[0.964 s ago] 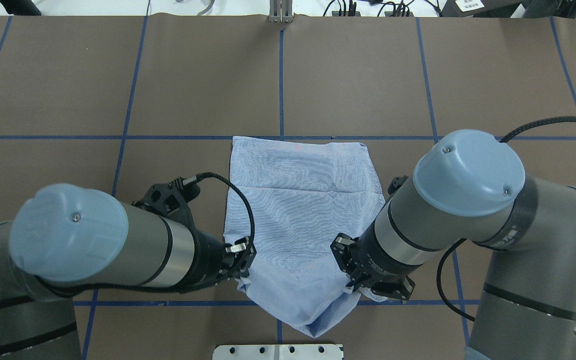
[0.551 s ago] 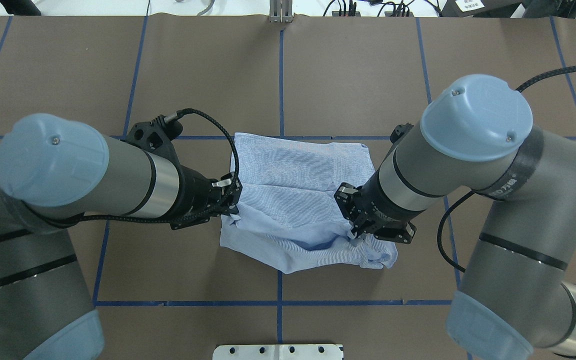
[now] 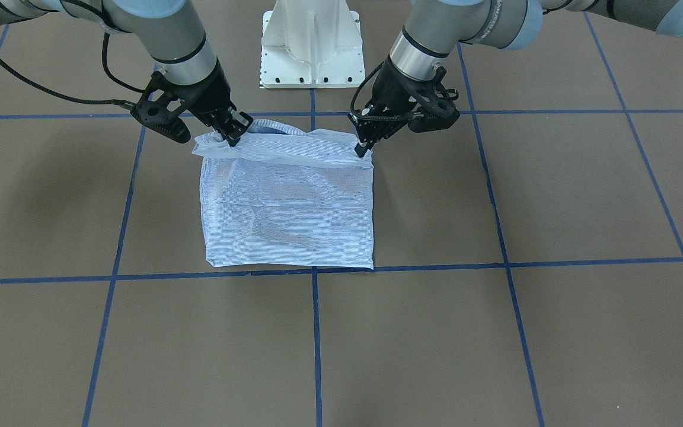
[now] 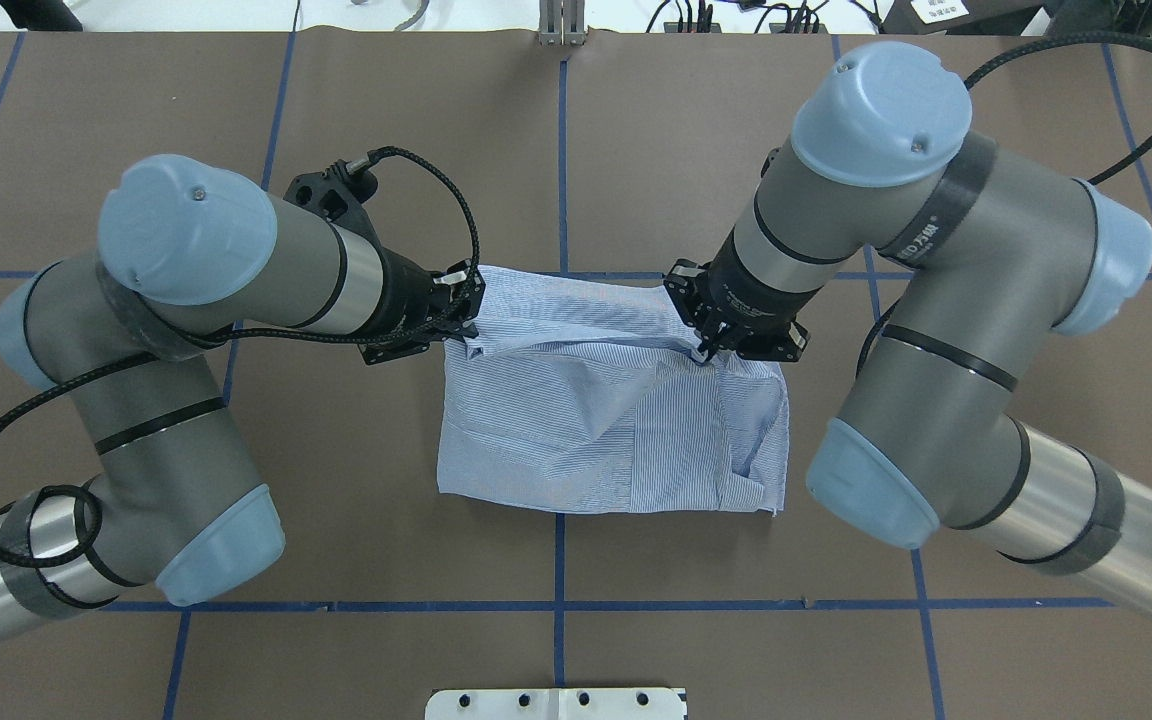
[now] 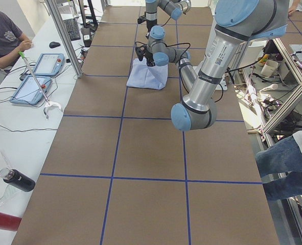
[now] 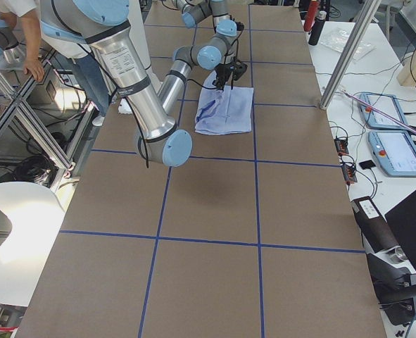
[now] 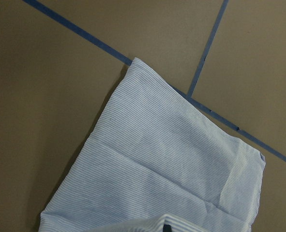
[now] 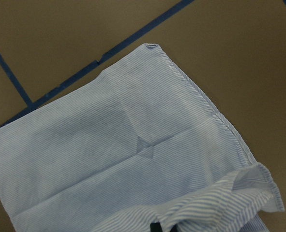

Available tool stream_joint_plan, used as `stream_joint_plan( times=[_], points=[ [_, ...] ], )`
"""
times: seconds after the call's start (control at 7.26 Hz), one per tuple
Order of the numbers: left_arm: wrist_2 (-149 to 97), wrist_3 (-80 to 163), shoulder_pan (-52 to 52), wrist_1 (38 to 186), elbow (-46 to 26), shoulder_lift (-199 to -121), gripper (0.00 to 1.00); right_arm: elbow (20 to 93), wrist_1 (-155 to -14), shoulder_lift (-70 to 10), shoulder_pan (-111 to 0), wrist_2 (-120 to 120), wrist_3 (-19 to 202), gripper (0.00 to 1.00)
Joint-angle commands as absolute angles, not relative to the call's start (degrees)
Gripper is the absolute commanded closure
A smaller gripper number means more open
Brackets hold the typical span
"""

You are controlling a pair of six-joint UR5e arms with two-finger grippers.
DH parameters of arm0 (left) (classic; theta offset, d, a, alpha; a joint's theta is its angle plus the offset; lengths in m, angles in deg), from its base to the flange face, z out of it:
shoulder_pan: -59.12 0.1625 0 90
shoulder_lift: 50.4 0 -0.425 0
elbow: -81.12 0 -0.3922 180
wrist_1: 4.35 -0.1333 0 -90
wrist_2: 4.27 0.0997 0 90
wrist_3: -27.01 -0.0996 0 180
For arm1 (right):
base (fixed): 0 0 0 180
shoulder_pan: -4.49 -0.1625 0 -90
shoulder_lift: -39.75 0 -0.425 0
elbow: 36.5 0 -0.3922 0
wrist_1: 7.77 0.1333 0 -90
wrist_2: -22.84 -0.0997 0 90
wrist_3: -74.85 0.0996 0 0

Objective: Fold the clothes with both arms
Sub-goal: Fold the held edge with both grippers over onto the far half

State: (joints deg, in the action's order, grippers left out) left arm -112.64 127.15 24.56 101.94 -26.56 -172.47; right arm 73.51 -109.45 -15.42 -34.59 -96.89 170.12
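- The shirt [image 4: 576,430] lies in the middle of the tabletop [image 4: 366,470], between the two arms. Its side nearest the robot is a soft fold that rests flat.
- Just past the fold, on the right side, the cloth has bumps [image 4: 756,450]. I think the right arm [image 4: 836,230] should pull a tiny bit outward, so the bumps go flat before it lets go.
- Farther out, the left arm [image 4: 316,280] and the right arm each have their jaws pinched shut on the shirt's loose edge [image 4: 576,320], one near each corner. The edge looks lifted well off the layer under it.
- The loose edge dips and creases between the two arms. Moving the arms a little apart should make it tight and straight.
- Both arms should go at the same speed. If one goes faster, the edge will turn crooked.
- Farthest out, the shirt's far edge [image 3: 288,264] lies just beside a blue line [image 4: 586,274]. That is a good place to aim for: lay the loose edge on top of the far edge, corner on corner.
- The jaws should go down low before they open. If they open up high, the cloth may flop back.
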Motion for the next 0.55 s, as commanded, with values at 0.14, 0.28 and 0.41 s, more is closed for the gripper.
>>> stream_joint_plan(
  times=[0.14,0.28,0.41],
  points=[
    [-112.64,127.03,22.74,108.92,-18.84,-174.23,1.0,61.18,-106.83,-8.52,-36.46,-96.87,168.73,1.0],
    [-112.64,125.81,22.38,110.59,-16.72,-174.5,1.0,58.62,-106.31,-7.9,-37.25,-96.87,166.98,1.0],
    [-112.56,125.62,22.38,111.65,-15.22,-174.59,1.0,55.2,-102.47,-7.63,-37.7,-96.78,167.05,1.0]
  ],
)
